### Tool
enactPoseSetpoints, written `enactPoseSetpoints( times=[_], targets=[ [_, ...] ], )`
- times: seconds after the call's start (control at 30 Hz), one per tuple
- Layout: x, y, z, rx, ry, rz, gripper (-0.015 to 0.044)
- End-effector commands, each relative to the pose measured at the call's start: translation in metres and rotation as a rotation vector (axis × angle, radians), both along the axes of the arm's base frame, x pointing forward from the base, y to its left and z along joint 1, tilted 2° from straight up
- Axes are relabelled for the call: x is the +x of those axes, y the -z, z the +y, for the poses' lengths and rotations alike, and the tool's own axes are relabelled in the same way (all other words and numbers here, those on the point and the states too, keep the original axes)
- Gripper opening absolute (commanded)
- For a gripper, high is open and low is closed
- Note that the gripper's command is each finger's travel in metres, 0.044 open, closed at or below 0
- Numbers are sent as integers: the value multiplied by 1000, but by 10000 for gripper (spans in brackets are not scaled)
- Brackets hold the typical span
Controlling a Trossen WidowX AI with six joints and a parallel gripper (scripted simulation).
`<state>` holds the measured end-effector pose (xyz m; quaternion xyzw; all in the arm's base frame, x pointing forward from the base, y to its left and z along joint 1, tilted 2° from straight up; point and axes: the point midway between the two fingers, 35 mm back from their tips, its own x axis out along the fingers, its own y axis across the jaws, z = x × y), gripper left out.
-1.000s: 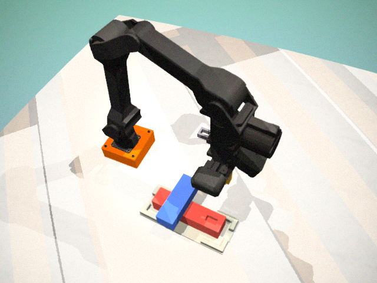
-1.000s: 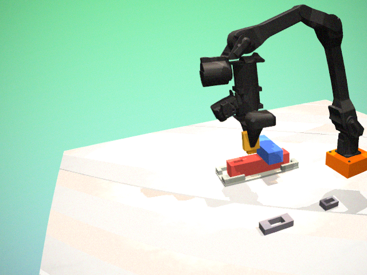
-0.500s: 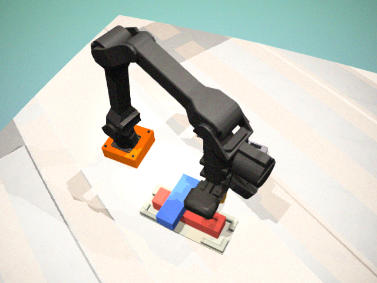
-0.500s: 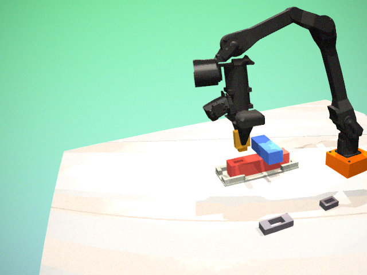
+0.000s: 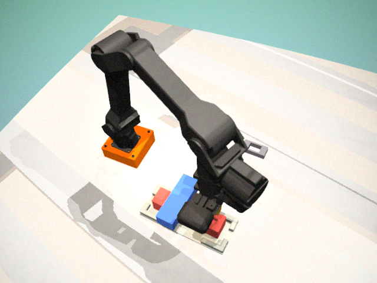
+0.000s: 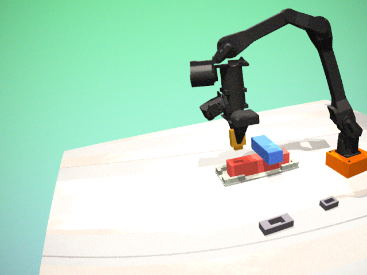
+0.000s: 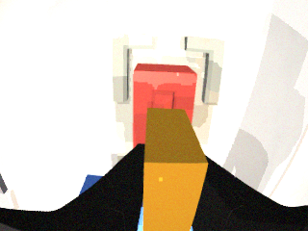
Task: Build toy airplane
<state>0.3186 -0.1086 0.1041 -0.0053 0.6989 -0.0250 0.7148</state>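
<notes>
The red fuselage lies flat in the pale jig. The blue wing lies across its top; its tab is hidden. My gripper points down and is shut on the orange tail fin, held upright with its tab downward. In the exterior view a gap shows between that tab and the fuselage's open tail socket. In the wrist view the socket shows just beyond the fin.
A larger grey holder with a rectangular opening stands on the table to one side of the jig. A smaller grey holder stands nearer the orange arm base. The wing stands close beside the gripper.
</notes>
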Motion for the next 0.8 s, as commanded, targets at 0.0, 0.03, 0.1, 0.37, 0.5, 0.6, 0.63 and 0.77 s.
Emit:
enactPoseSetpoints(
  times=[0.0, 0.03, 0.1, 0.37, 0.5, 0.6, 0.63, 0.77],
  targets=[
    [1, 0, -2, -5, -4, -2, 66],
    [1, 0, -2, -5, -4, -2, 66],
    [1, 0, -2, -5, -4, -2, 66],
    [1, 0, -2, -5, -4, -2, 66],
    [1, -1, -3, -5, -4, -2, 66],
    [1, 0, -3, -5, -4, -2, 66],
    [1, 0, -3, -5, -4, -2, 66],
    [2, 7, -4, -5, -4, -2, 66]
  ],
)
